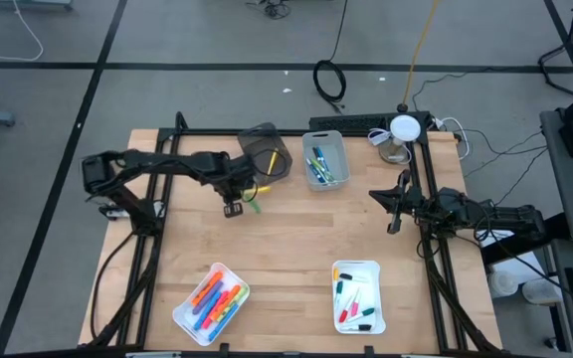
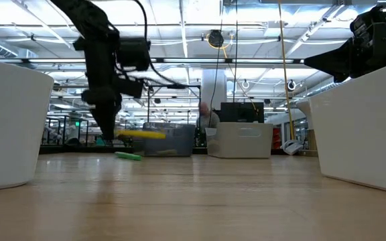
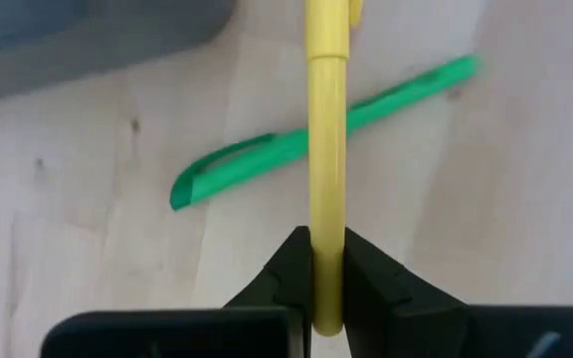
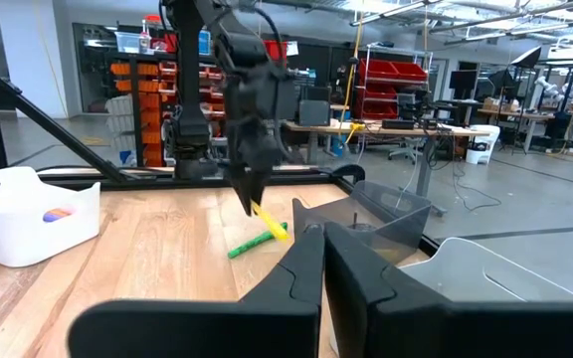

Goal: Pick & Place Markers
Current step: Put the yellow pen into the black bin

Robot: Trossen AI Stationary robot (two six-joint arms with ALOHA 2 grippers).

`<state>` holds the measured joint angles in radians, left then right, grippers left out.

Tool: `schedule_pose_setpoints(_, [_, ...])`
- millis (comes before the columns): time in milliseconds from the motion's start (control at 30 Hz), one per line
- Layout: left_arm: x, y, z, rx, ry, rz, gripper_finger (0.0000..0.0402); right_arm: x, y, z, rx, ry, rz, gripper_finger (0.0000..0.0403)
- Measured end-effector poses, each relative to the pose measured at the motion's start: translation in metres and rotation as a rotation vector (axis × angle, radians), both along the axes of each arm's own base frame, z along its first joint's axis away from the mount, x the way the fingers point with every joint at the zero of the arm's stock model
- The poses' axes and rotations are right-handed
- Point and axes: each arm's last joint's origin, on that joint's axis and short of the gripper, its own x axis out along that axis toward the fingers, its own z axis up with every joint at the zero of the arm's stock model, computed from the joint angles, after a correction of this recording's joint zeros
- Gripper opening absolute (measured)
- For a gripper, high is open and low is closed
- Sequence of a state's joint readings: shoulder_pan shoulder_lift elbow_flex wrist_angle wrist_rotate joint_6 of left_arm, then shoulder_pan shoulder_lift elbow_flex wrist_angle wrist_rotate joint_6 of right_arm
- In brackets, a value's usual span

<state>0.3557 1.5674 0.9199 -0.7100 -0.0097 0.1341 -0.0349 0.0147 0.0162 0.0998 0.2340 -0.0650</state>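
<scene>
While clamped, yellow marker (image 3: 326, 169) crosses green marker (image 3: 316, 129)

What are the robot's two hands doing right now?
Left gripper: shut on the yellow marker.
Right gripper: shut, holding nothing.

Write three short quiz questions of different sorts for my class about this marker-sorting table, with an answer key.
1. True or false: the left gripper is shut on the yellow marker.
2. Which marker lies loose on the table? A. purple B. green C. blue
3. Fill in: the right gripper, near the table's right edge, is shut and holds ______.

Key
1. True: its fingers clamp the yellow marker, lifted off the wood.
2. B: the green marker lies flat on the wood beneath the yellow one.
3. Nothing: the fingers meet with no marker between them.
</scene>
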Motion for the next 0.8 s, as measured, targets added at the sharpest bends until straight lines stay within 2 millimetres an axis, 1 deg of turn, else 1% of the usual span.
schedule_pose_setpoints(267, [-0.005,-0.023,0.040,0.042,-0.170,-0.037,0.0029,0.000,0.000,0.000,0.000,0.000,0.000,0.0000])
schedule_pose_setpoints(400, [-0.007,-0.026,0.055,0.085,-0.265,-0.003,0.0029,0.000,0.000,0.000,0.000,0.000,0.000,0.0000])
schedule_pose_setpoints(533, [-0.002,-0.018,0.062,0.099,-0.377,0.103,0.0029,0.000,0.000,0.000,0.000,0.000,0.000,0.0000])
schedule_pose_setpoints(600, [0.000,-0.013,0.064,0.081,-0.402,0.148,0.0029,0.000,0.000,0.000,0.000,0.000,0.000,0.0000])
schedule_pose_setpoints(667, [0.008,-0.007,0.070,0.064,-0.435,0.180,0.0029,0.000,0.000,0.000,0.000,0.000,0.000,0.0000])
schedule_pose_setpoints(767, [0.016,0.004,0.078,0.039,-0.405,0.278,0.0029,0.000,0.000,0.000,0.000,0.000,0.000,0.0000])
schedule_pose_setpoints(800, [0.020,0.009,0.084,0.035,-0.410,0.317,0.0029,0.000,0.000,0.000,0.000,0.000,0.000,0.0000])
